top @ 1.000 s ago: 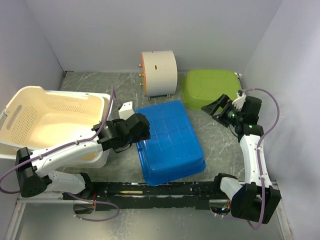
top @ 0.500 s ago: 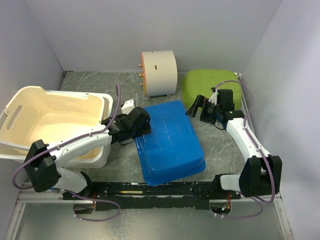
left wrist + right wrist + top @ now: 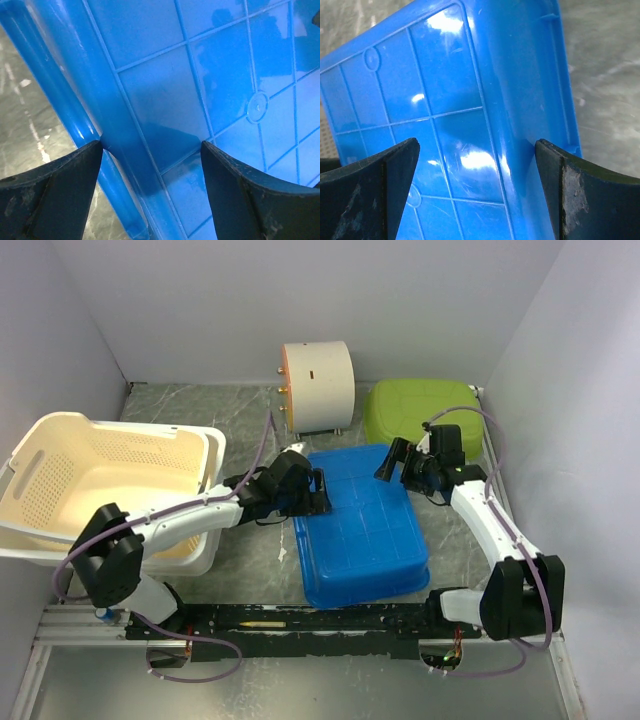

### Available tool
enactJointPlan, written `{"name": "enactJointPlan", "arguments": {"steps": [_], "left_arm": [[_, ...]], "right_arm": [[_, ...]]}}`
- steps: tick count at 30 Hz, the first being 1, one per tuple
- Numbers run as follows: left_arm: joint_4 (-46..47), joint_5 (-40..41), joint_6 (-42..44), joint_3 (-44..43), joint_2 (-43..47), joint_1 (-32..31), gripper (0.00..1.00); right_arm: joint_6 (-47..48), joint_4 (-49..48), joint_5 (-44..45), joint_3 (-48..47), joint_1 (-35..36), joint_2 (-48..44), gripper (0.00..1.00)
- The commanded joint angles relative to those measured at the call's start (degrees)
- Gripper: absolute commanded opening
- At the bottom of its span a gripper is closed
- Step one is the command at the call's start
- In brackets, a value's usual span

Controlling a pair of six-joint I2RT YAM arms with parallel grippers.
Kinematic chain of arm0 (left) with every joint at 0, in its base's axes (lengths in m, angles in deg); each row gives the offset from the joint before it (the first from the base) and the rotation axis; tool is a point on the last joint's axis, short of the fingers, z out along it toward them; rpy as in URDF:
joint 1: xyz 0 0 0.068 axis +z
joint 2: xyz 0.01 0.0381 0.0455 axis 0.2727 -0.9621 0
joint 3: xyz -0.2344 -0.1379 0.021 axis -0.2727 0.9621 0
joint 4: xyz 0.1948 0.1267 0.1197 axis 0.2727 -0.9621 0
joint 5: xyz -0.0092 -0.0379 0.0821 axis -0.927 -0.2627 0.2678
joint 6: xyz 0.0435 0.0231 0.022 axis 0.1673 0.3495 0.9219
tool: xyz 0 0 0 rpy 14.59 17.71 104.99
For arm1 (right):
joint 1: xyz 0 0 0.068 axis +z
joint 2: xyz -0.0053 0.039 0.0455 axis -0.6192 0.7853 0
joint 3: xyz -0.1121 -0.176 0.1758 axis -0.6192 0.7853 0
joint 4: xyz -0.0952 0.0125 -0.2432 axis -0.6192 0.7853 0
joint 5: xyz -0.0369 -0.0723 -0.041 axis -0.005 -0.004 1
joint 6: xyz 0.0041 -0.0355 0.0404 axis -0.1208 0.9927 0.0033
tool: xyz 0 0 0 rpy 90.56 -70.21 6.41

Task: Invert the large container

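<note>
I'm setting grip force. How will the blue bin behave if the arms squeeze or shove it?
The blue bin looks glossy, with bright glare in the right wrist view, so a grip may slip. Its moulded rib grid suggests a stiff base. It seems to lie broad and flat on the table, so it should slide rather than tip.

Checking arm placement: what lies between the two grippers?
The large blue plastic container, ribbed base up, lies between left gripper and right gripper, seen in top view.
</note>
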Motion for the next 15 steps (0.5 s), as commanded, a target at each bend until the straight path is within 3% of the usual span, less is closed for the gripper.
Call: {"name": "enactJointPlan", "arguments": {"steps": [1,10,15], "left_arm": [[5.9,-9.8,1.5,-2.2,-5.2,-4.0,0.87],[7.8,-11.4,1.7,-9.1,-13.6,-8.4,0.86],[7.2,-11.0,2.0,-12.3,-15.9,-9.4,0.87]], "right_arm": [[-2.3,5.3,6.2,0.9,0.6,-5.0,1.00],[-5.4,11.8,23.5,-1.4,0.7,-9.4,1.00],[-5.2,12.7,26.6,-2.3,0.6,-9.9,1.00]]}}
